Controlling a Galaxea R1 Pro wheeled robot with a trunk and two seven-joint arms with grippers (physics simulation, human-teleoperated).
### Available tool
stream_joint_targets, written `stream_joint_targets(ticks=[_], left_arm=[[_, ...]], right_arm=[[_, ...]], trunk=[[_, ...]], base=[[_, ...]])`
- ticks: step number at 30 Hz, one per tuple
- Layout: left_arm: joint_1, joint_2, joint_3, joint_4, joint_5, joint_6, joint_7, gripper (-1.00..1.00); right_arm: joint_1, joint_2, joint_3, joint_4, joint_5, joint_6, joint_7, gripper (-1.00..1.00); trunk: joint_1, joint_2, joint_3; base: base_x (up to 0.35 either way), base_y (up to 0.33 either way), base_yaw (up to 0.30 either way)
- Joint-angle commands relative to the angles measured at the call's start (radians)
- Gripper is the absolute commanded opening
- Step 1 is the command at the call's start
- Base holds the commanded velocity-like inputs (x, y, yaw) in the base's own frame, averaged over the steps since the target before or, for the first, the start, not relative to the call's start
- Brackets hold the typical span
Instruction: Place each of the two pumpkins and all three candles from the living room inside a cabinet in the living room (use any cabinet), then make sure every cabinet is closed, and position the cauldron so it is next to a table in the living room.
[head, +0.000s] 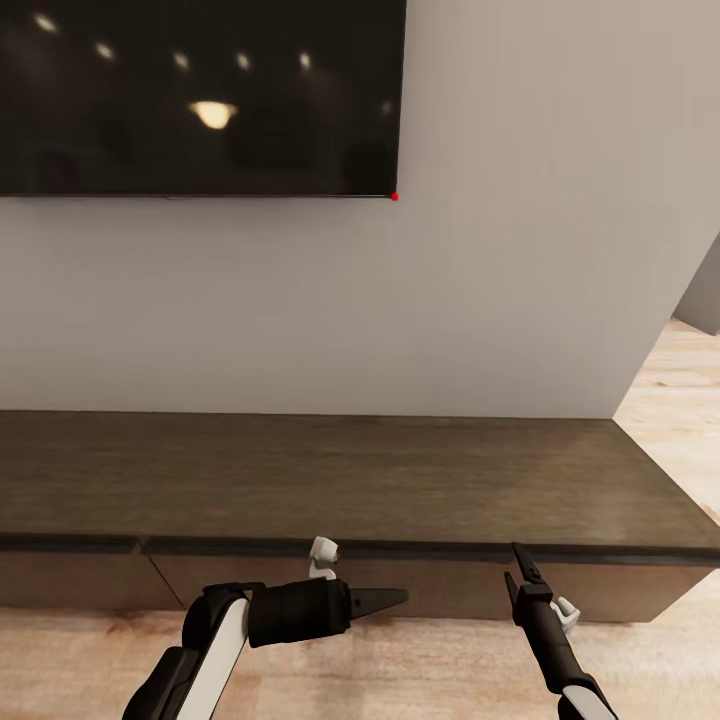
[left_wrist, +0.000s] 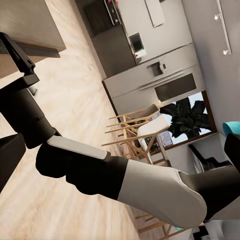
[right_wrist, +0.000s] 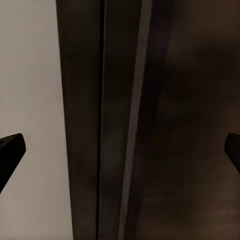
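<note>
Head view: the robot is facing the cabinet (head: 330, 480), a long, low dark brown unit lying across the scene against a pale wall (head: 520, 250). Its drawer fronts are sitting flush under the top edge, with no drawer standing open. A dark television screen (head: 200, 95) is hanging on the wall above the cabinet's left part, reflecting ceiling lights. Light wooden floor (head: 430, 670) is showing on the near side and at the far right.

The left gripper (head: 385, 599) is pointing rightward, just in front of the drawer fronts; its fingers appear as one closed point, though whether they are together cannot be told for certain. The right gripper (head: 520, 560) is pointing up at the cabinet's top edge, very close to it.

Right wrist view: the right gripper's fingertips (right_wrist: 11, 150) are standing wide apart, with the cabinet's edge (right_wrist: 115, 125) between them and nothing held.

Left wrist view: the right arm (left_wrist: 100, 170) is crossing the picture over the floor, with a kitchen (left_wrist: 150, 65) and wooden chairs (left_wrist: 142, 132) far beyond.
</note>
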Motion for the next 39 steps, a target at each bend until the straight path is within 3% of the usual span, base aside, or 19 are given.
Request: stream_joint_targets(ticks=[1,16,23,39], left_arm=[[0.000,0.000,0.000,0.000,0.000,0.004,-0.002,1.00],[0.000,0.000,0.000,-0.001,0.001,0.004,-0.002,1.00],[0.000,0.002,0.000,0.000,0.033,0.004,-0.001,1.00],[0.000,0.003,0.000,0.000,0.038,0.004,-0.001,1.00]], right_arm=[[-0.001,0.000,0.000,0.001,-0.010,0.010,0.003,1.00],[-0.001,0.000,0.000,0.001,-0.012,0.015,0.001,1.00],[-0.001,0.000,0.000,0.002,-0.012,0.017,-0.001,1.00],[-0.001,0.000,0.000,0.002,-0.012,0.018,-0.002,1.00]], trunk=[[0.000,0.000,-0.001],[0.001,-0.001,-0.009],[0.001,-0.001,-0.012],[0.001,-0.001,-0.012]], base=[[0.000,0.000,0.000],[0.000,0.000,0.000],[0.000,0.000,0.000],[0.044,0.000,0.000]])
